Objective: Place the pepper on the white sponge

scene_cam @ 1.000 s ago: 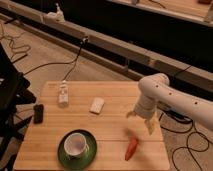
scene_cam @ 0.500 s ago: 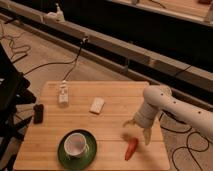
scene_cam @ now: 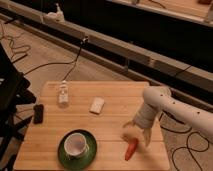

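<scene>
Camera view: log gripper (scene_cam: pixel 138 131) at the near right of the table (scene_cam: pixel 111 91), lower than a second ago and drawn in from the right edge toward the pepper (scene_cam: pixel 131 148). Find it open, gripping nothing, hovering just above the pepper's far end. Record pepper flat on the wood beside the near edge, right of the green saucer (scene_cam: pixel 62 150), in the same spot as before, not yet grasped. Record white sponge (scene_cam: pixel 97 105) mid-table, left of and farther than the pepper, well apart from it, top bare. Judge as end of approach: last descent and closing to come, then carry left and far. Watch for slim pepper rolling out of the grip
</scene>
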You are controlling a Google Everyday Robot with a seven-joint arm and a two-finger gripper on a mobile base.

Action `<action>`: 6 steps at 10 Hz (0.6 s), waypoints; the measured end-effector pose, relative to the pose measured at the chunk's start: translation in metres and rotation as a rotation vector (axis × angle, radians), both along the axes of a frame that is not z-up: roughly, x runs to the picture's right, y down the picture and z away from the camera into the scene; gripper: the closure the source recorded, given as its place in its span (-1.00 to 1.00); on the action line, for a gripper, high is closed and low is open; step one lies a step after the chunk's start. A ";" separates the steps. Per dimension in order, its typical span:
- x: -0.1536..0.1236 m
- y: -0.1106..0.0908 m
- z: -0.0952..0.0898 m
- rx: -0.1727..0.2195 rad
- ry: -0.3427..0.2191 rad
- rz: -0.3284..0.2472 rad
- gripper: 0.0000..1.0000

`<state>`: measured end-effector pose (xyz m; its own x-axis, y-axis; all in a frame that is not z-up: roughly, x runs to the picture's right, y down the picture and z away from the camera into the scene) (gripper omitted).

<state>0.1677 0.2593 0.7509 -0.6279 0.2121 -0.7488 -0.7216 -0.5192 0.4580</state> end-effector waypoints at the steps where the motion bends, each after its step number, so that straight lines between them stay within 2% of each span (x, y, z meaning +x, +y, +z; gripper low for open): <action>1: 0.001 0.009 0.004 -0.023 0.000 0.010 -0.60; 5: 0.010 0.033 0.020 -0.089 0.015 0.047 -0.60; 6: 0.012 0.038 0.024 -0.107 0.022 0.052 -0.55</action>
<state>0.1793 0.2973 0.7749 -0.6528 0.0987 -0.7511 -0.6842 -0.5026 0.5285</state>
